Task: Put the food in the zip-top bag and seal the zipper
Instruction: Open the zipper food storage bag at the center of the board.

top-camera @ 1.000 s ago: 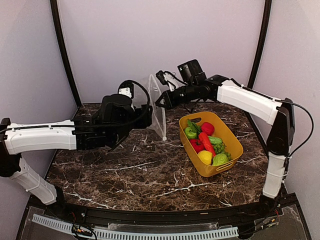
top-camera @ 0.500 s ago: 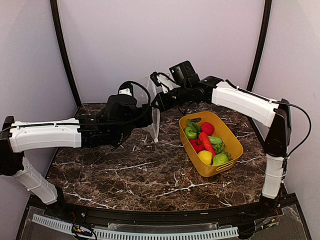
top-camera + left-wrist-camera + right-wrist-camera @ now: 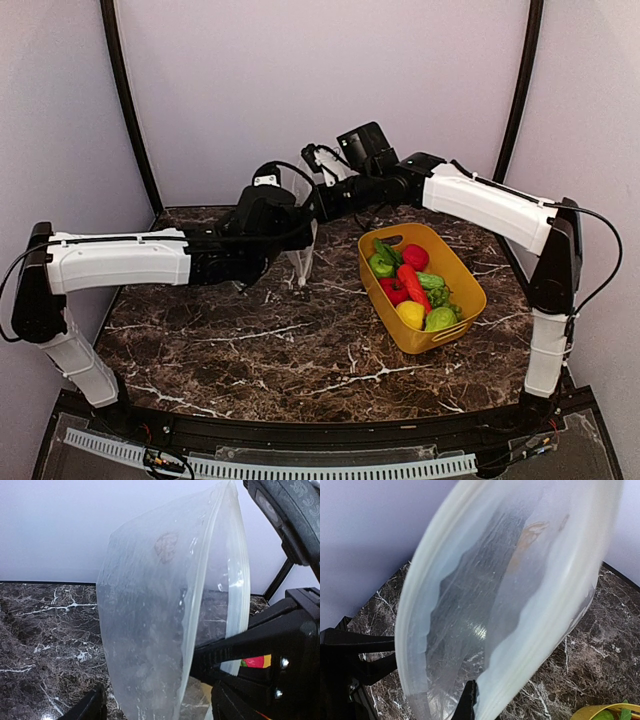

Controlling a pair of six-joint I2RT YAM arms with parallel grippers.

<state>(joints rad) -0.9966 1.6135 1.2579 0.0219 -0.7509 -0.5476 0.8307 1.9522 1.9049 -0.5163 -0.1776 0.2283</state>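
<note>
The zip-top bag hangs in the air between the two grippers, above the back of the table, with its mouth spread open. My right gripper is shut on the bag's rim; in the right wrist view one dark finger pinches the pale zipper. My left gripper is open, its fingers wide apart on either side of the bag's wall. The zipper runs down just right of the middle of the left wrist view. The food, red, green and yellow pieces, lies in the yellow basket.
The yellow basket stands on the dark marble table, right of centre and just right of the bag. Black frame posts and grey walls close in the back and sides.
My left arm has reached to the right, bringing its gripper up to the bag. My right gripper has drawn the bag a little to the left.
</note>
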